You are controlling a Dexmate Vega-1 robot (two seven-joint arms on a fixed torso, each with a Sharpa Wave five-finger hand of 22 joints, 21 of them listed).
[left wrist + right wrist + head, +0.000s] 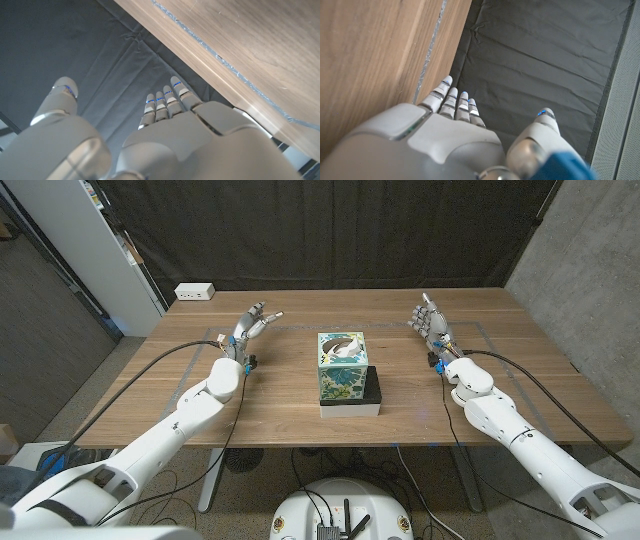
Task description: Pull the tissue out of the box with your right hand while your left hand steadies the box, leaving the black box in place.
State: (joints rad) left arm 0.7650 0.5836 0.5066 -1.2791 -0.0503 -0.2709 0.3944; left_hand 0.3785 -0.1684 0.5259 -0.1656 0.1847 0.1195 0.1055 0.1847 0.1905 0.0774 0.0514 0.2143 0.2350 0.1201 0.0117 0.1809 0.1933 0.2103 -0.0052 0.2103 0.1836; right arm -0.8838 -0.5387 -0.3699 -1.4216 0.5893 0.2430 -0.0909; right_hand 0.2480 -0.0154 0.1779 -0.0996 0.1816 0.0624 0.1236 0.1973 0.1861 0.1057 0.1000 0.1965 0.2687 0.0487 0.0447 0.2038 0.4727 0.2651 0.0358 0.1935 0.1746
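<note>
A floral teal tissue box point(343, 367) stands at the middle of the wooden table point(280, 405), with white tissue point(345, 348) showing in its top slot. It sits on a flat black box point(370, 392) with a white base. My left hand point(253, 322) is raised well to the left of the box, fingers apart, holding nothing. My right hand point(429, 320) is raised well to the right of it, fingers apart and empty. In the left wrist view my left hand point(165, 130) reaches toward the dark curtain, as does my right hand point(450, 135) in the right wrist view.
A white power strip point(195, 292) lies at the table's far left corner. A dark curtain point(330, 230) hangs behind the table. A white cabinet point(90, 240) stands at the far left. Cables run along both arms.
</note>
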